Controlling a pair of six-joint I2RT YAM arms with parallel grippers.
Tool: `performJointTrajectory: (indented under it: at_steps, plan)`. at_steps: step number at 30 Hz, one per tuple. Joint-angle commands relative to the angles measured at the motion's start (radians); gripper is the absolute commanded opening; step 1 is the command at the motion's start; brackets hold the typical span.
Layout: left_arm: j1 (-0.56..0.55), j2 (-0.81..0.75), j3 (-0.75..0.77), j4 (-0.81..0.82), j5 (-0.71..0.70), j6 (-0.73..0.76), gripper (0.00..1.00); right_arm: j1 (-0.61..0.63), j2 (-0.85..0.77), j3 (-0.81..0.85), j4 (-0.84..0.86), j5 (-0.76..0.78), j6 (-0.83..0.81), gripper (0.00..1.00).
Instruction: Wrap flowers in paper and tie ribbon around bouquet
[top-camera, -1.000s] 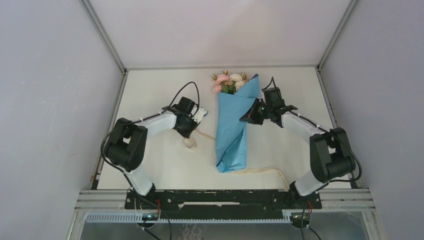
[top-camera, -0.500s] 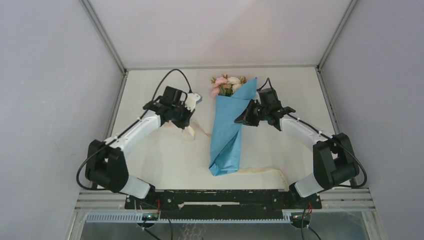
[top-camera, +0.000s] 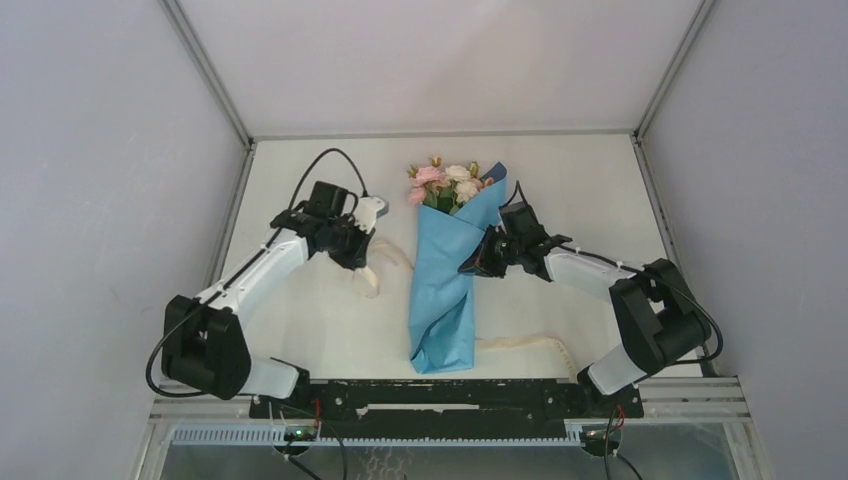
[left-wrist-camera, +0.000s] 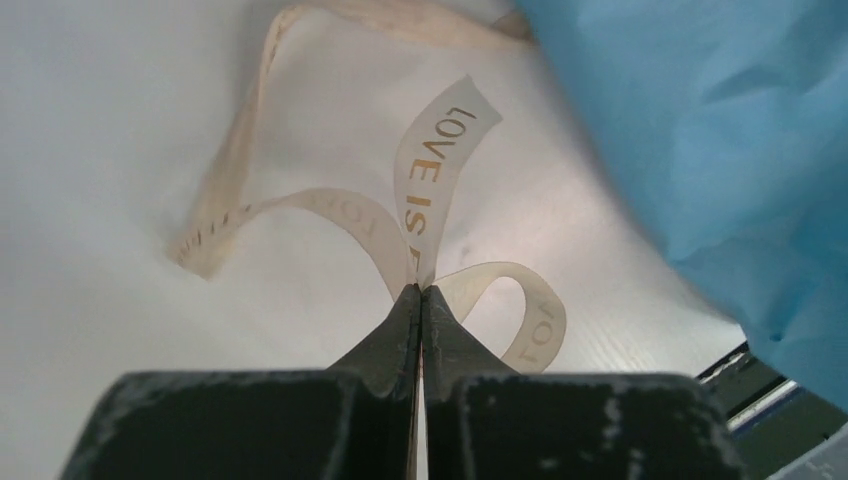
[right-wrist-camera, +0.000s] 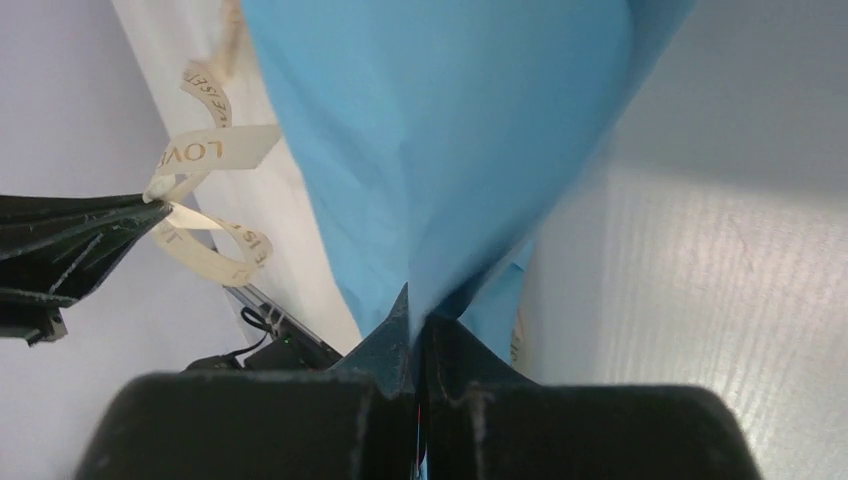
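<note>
The bouquet lies lengthwise mid-table, a long cone of blue paper (top-camera: 440, 290) with the pink and cream flowers (top-camera: 445, 185) at its far end. My right gripper (top-camera: 467, 267) is shut on the cone's right edge; the wrist view shows the paper (right-wrist-camera: 450, 130) pinched at the tips (right-wrist-camera: 415, 312). My left gripper (top-camera: 358, 257) stands left of the cone, shut on the cream ribbon (top-camera: 369, 281). In the left wrist view the printed ribbon (left-wrist-camera: 432, 185) curls up from the closed tips (left-wrist-camera: 420, 290), beside the paper (left-wrist-camera: 700, 150). The right wrist view also catches the ribbon (right-wrist-camera: 215, 150).
The ribbon's other end (top-camera: 540, 345) trails out from under the cone's near tip toward the front right. White enclosure walls close in the table on three sides. The metal rail (top-camera: 450, 395) with the arm bases runs along the near edge.
The left arm rose and now holds the ribbon end off the table. The right gripper carried the paper edge toward the near side and a little left, so the bouquet shifted the same way.
</note>
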Motion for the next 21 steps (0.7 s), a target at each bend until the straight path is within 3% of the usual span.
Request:
performJointTrajectory:
  at_steps: [1,4,7,10,12,17,21]
  plan:
    - [0.181,-0.06,-0.065,-0.02,0.068,-0.001,0.05,0.013,0.023,-0.02,0.051,0.023,0.002,0.0]
    - [0.298,-0.03,-0.101,-0.033,0.14,0.033,0.14,0.014,0.055,-0.02,0.05,0.033,-0.017,0.0]
    - [0.389,0.013,-0.146,-0.073,0.216,0.123,0.41,0.016,0.078,-0.02,0.054,0.029,-0.025,0.0]
    - [0.46,0.032,-0.139,-0.1,0.189,0.164,0.57,0.018,0.078,-0.02,0.049,0.041,-0.037,0.0]
    - [0.463,0.002,-0.137,-0.066,0.096,0.175,0.65,0.02,0.077,-0.019,0.049,0.043,-0.042,0.0]
    - [0.375,-0.028,-0.122,-0.056,-0.025,0.258,0.69,0.019,0.083,-0.019,0.058,0.041,-0.046,0.0]
    - [0.334,0.11,-0.075,0.015,-0.153,0.217,0.65,0.019,0.086,-0.021,0.062,0.038,-0.051,0.0]
